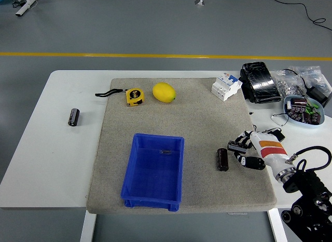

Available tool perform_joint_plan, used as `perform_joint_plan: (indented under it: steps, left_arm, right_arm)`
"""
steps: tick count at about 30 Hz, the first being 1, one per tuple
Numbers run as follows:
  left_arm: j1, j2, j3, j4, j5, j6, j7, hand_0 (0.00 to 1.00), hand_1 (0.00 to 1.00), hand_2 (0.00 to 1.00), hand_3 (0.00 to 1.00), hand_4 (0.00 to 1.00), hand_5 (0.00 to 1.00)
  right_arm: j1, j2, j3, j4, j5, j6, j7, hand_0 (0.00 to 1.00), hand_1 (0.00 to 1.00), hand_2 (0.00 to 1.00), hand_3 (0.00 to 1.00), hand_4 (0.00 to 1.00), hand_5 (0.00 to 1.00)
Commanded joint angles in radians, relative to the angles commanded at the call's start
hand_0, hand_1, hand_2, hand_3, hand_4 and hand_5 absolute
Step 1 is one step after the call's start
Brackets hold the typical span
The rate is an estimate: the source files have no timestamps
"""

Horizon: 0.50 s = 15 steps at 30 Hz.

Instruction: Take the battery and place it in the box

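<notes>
Reaching in from the lower right, the robot's right hand [248,151] hovers low over the right side of a grey mat [202,122], its fingers [236,145] partly closed around a small dark battery. Just to the left of the fingertips lies another dark battery [222,159], flat on the mat and close to the hand; whether a finger touches it cannot be told from this angle. The hand's white wrist shell carries an orange-red stripe, and a black arm trails off toward the bottom right corner.

Further left, a blue box [154,171] sits on the mat near its front edge — open-topped, with only a small dark mark showing on its floor. At the mat's far end rest a lemon [164,92] and, beside it to the left, a yellow tape measure [135,96] with a black strap that runs off the mat onto the white table [57,148]. A white electrical switch block [226,86] stands at the mat's far right corner.

Off the mat to the left, a third battery [74,117] lies alone on the table. On the table's right side are a black wrapped pack [259,82], a clear bag of small parts [293,81] and a pale dish [305,109] of odds and ends.
</notes>
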Motion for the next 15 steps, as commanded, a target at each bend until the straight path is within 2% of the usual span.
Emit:
perform_joint_plan:
  steps: [9,15]
  left_arm:
    - [-0.001,0.002,0.0,0.001,0.0,0.0,-0.001,0.675,0.624,0.666,0.647,0.664,0.679]
    - [0.001,0.003,-0.001,0.001,0.001,0.0,-0.001,0.676,0.625,0.664,0.647,0.664,0.678]
  right_arm:
    - [-0.001,-0.008,-0.009,0.088,-0.024,0.008,-0.016,0.355,0.438,0.487,0.49,0.677,0.135]
    - [0.0,-0.016,-0.042,0.178,-0.027,0.013,-0.027,0.368,0.436,0.486,0.487,0.672,0.137]
